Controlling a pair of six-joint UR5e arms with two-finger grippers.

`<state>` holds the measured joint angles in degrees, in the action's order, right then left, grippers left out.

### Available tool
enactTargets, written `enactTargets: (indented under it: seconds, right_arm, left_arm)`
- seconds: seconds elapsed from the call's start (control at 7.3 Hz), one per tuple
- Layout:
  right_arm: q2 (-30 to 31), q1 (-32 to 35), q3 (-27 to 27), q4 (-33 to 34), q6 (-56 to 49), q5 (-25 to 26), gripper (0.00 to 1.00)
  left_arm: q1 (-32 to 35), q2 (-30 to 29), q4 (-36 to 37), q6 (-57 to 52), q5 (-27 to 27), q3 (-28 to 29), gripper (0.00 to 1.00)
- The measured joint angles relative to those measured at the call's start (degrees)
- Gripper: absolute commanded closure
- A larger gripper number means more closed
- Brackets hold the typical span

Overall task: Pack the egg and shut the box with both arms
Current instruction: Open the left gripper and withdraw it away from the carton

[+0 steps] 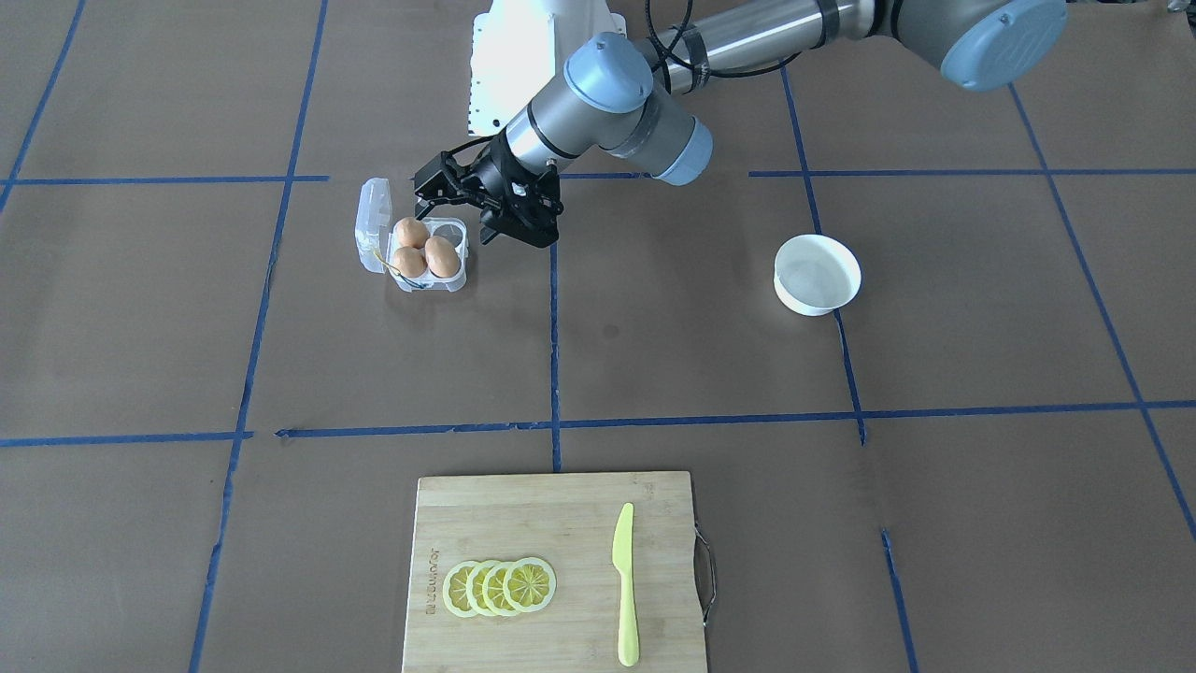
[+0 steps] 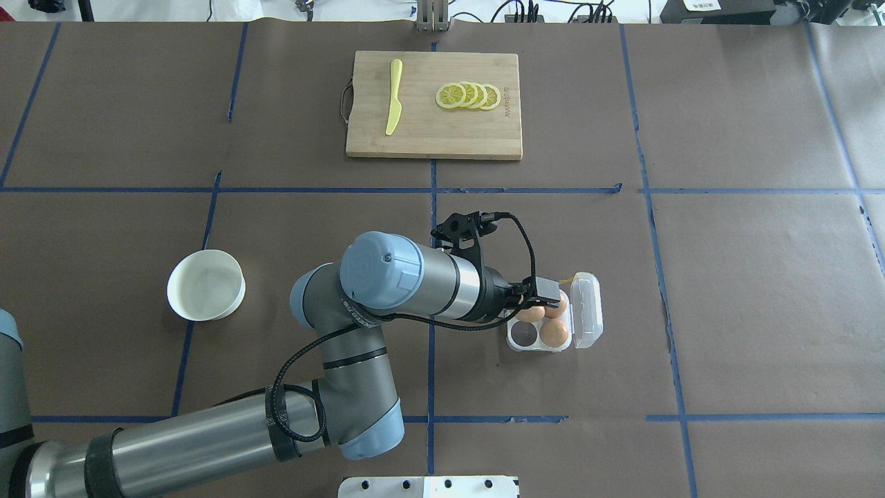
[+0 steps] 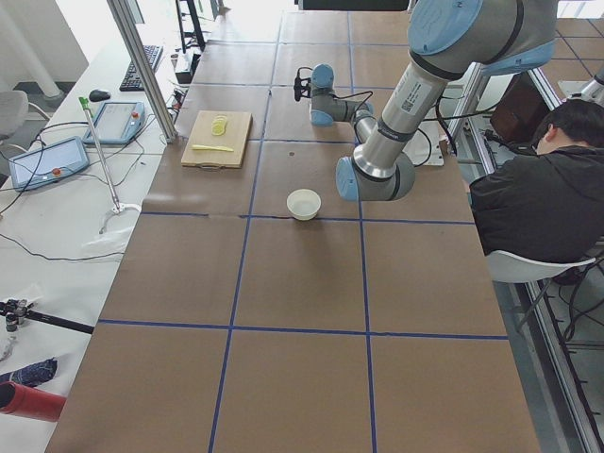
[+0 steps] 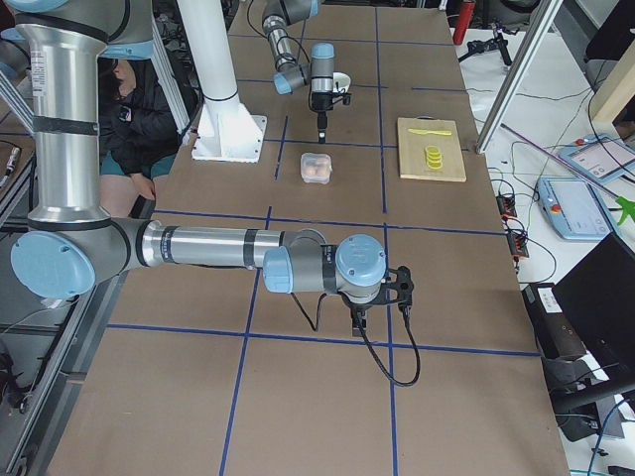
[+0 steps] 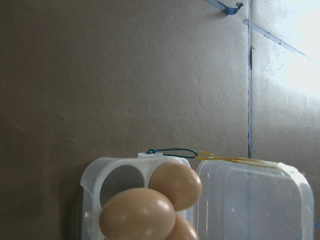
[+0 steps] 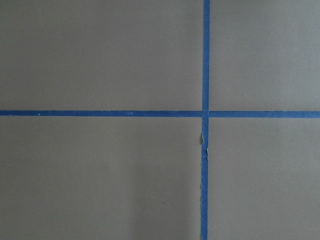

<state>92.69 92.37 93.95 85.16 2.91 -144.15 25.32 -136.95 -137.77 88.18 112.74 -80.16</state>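
You have the left arm (image 2: 408, 277) reaching in from the robot's left and across the centre tape line. Its forearm is low and near level, and the wrist is aimed toward the robot's right. The left gripper (image 2: 545, 296) hangs over the edge of the box nearest the arm, just above the eggs. Its jaws are wide open, but you cannot tell from these views whether they touch anything. The right arm (image 4: 218, 246) lies stretched out level, well apart from the box. The right gripper (image 4: 357, 315) points straight down over a crossing of blue tape (image 6: 206, 113), and you cannot tell its jaw state.

The box (image 1: 432, 285) sits on the table to the robot's right of centre, with the lid (image 2: 588, 309) swung open beside it on the side away from the arm. Three of its four cups each hold one of the eggs (image 2: 554, 333). A yellow thread (image 5: 232, 160) runs along the lid's edge at the operators' end. The white bowl (image 2: 206, 284) stands well apart on the robot's left. The cutting board (image 2: 429, 135) on the operators' side carries four overlapping lemon slices (image 2: 469, 95) and a yellow knife (image 2: 393, 97).
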Motion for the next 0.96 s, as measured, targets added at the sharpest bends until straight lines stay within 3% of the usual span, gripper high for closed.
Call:
enactTargets:
  seconds: [0.41, 0.68, 0.82, 0.96]
  right_arm:
    - [-0.1, -4.4, 6.9, -0.1, 10.6, -1.1, 0.0]
    - [-0.2, -11.5, 13.9, -0.2, 20.3, 2.5, 0.01]
    - [-0.2, -16.0, 17.2, -0.8, 26.2, 5.0, 0.23]
    - [0.2, -20.6, 19.2, -4.0, 33.5, 6.8, 0.56]
  left_arm:
    - [9.2, 3.8, 3.2, -1.2, 9.9, -4.0, 0.0]
    - [13.7, 7.6, 12.6, -7.4, 12.7, -10.2, 0.0]
    - [16.6, 9.6, 20.4, -12.2, 12.9, -15.1, 0.0]
    - [20.4, 11.6, 27.0, -17.3, 13.0, -19.8, 0.0]
